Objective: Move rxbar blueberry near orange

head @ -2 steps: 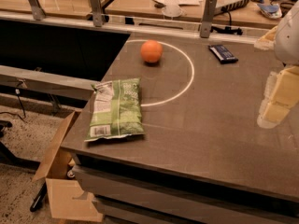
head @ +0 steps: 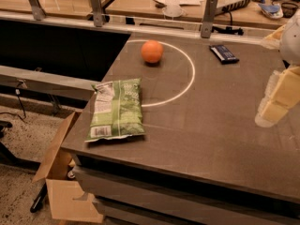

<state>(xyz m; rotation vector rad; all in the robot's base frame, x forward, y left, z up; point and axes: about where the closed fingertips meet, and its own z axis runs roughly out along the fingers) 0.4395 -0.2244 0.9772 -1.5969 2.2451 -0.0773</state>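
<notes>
Currently, the rxbar blueberry (head: 224, 53) is seen well right of the orange (head: 152, 51), the gripper (head: 275, 102) is held farther right, and it is open and empty.

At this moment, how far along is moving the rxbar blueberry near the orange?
Nothing done: the rxbar blueberry lies at the far edge of the table, apart from the orange. The hand hovers at the right, short of the bar. Reaching, grasping, carrying and placing remain.
</notes>
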